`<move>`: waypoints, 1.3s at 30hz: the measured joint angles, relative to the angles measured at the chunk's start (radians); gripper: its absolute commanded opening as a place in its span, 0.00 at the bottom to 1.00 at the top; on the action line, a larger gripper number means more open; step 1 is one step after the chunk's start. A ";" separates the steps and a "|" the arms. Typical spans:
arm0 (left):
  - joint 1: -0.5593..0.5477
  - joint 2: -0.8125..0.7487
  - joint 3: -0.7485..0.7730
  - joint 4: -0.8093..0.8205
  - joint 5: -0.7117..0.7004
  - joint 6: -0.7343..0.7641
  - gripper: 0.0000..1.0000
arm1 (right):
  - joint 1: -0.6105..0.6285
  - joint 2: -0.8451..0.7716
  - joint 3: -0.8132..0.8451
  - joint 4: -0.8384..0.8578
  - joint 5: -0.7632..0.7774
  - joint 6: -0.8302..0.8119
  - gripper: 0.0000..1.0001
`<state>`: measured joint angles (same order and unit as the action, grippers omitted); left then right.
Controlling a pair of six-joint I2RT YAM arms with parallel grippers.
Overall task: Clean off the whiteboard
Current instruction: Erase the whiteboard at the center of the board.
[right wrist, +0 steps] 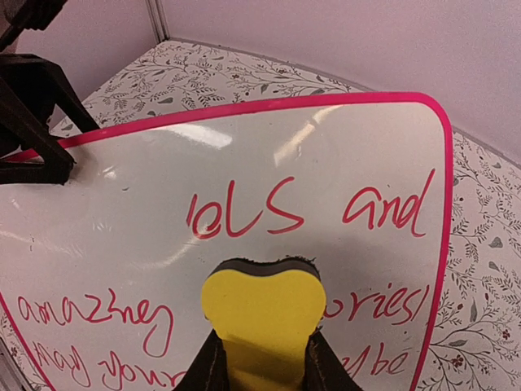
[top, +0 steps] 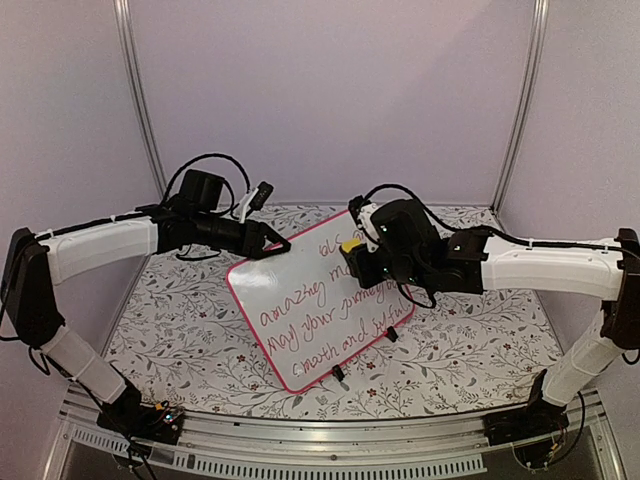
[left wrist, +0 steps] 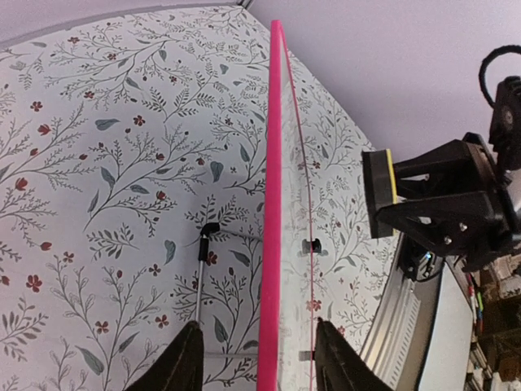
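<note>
The whiteboard (top: 300, 290) has a pink-red frame and red handwriting; it stands tilted mid-table on two black clip feet (top: 338, 373). Its upper left area is wiped blank. My left gripper (top: 272, 247) is open and straddles the board's upper left edge; in the left wrist view (left wrist: 256, 322) the pink frame (left wrist: 275, 163) runs between the fingers, with a gap on the left side. My right gripper (top: 357, 256) is shut on a yellow eraser (right wrist: 259, 301) and holds its dark felt just off the board (right wrist: 163, 187), just below the top line of writing. The eraser also shows in the left wrist view (left wrist: 383, 194).
A floral cloth (top: 180, 310) covers the table. A thin metal prop rod (left wrist: 201, 277) stands behind the board. Pale enclosure walls and metal posts (top: 140, 100) close the back and sides. An aluminium rail (top: 330, 445) runs along the near edge.
</note>
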<state>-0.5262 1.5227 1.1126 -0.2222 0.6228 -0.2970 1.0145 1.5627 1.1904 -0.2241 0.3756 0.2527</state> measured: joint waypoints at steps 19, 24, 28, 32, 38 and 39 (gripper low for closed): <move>-0.004 0.001 0.000 0.019 0.048 -0.037 0.00 | 0.043 0.050 0.014 0.023 0.030 -0.042 0.26; -0.004 0.001 0.000 0.019 0.048 -0.039 0.00 | 0.050 0.061 0.014 0.053 0.038 -0.056 0.26; -0.004 0.001 0.000 0.020 0.050 -0.040 0.00 | 0.052 0.091 0.016 0.063 0.041 -0.063 0.26; -0.004 0.001 0.000 0.021 0.050 -0.040 0.00 | 0.052 0.137 0.034 0.064 0.060 -0.067 0.26; -0.003 0.001 -0.001 0.022 0.047 -0.046 0.00 | 0.053 0.164 0.056 0.065 0.082 -0.069 0.26; -0.003 0.001 -0.001 0.022 0.047 -0.047 0.00 | 0.054 0.170 0.066 0.066 0.085 -0.069 0.26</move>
<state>-0.5293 1.5234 1.1114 -0.2005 0.6701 -0.3439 1.0687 1.7325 1.2560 -0.1585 0.4610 0.1833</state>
